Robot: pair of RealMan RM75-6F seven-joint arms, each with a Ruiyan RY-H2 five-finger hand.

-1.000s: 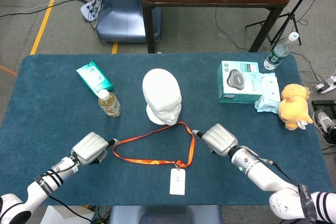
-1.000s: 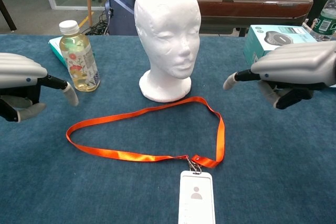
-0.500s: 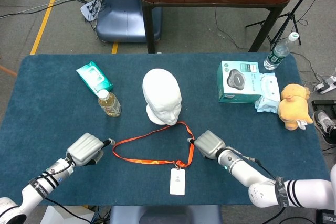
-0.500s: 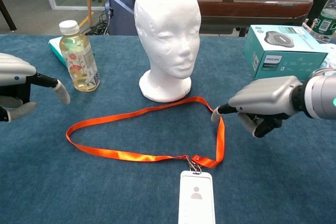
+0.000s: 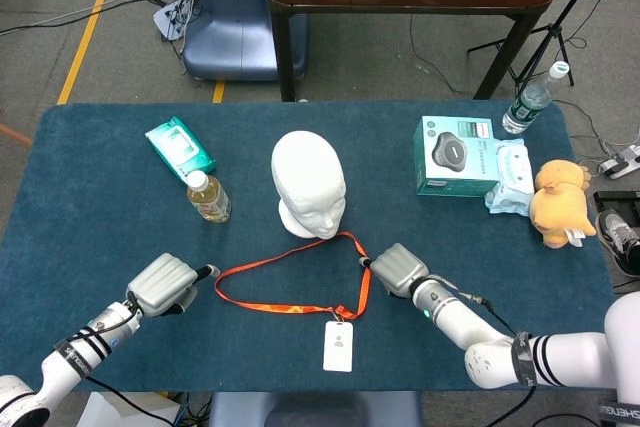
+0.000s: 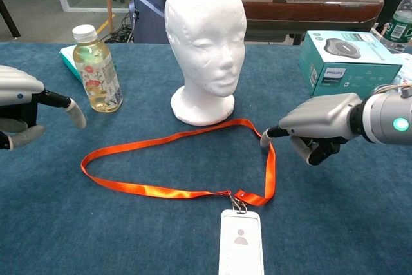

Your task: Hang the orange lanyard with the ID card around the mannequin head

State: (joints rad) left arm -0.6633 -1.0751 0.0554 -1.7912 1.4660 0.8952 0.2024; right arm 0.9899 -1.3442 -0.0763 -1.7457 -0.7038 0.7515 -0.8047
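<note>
While the orange fabric lanyard [image 6: 193, 159] lies flat in a wide loop on the dark blue cloth-covered bench [image 5: 100, 207], its clip end holds the white plastic ID card [image 6: 241, 241] close to the near edge. Behind the loop, just beyond its far side, stands the white foam mannequin head [image 6: 206, 37], upright and facing forward, with nothing hung on it. The right robot hand [image 6: 318, 123] reaches in from the side with one finger stretched out, its tip at the right bend of the lanyard; the rest of its fingers are curled under and it grips nothing, though whether the tip presses the strap I cannot tell. The left robot hand [image 6: 22, 104] hovers near the loop's left end, apart from it, one finger pointing and the others tucked in, empty. A clear plastic bottle of yellowish drink [image 6: 95, 69] stands to the left of the mannequin head, with a teal packet of wipes [image 5: 180, 147] behind it. To the right sit a teal and white product box [image 5: 452, 155] and a yellow plush toy [image 5: 558, 202].
</note>
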